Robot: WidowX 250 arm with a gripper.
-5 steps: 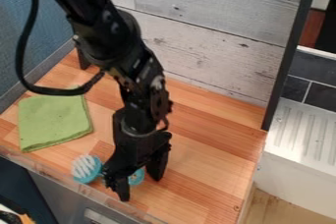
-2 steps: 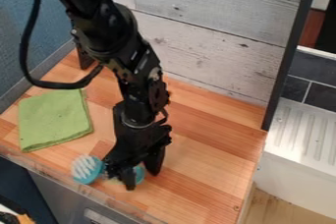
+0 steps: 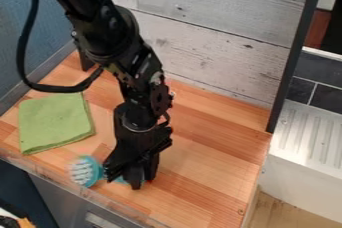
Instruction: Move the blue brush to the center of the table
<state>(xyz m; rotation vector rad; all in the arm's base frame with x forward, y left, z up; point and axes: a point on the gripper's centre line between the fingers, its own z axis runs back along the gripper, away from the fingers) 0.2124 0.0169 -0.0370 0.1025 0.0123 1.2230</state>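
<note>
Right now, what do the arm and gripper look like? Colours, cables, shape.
Black segmented arm with small pale spots near its joints, and a thick black cable looping off one side. Gripper also black, two-fingered.

The bench point(image 3: 200, 154) has a smooth wooden-looking surface in pale and reddish strips with a soft sheen, and the folded green cloth point(image 3: 55, 122) at the left looks matt. The brush point(image 3: 83, 171) at the lower left pairs smooth blue plastic with pale bristles, beside an end effector point(image 3: 141, 182) of dark, mostly matt plastic-looking parts. Behind, the whitish wall boards point(image 3: 207, 47) look like weathered, grained wood.
</note>
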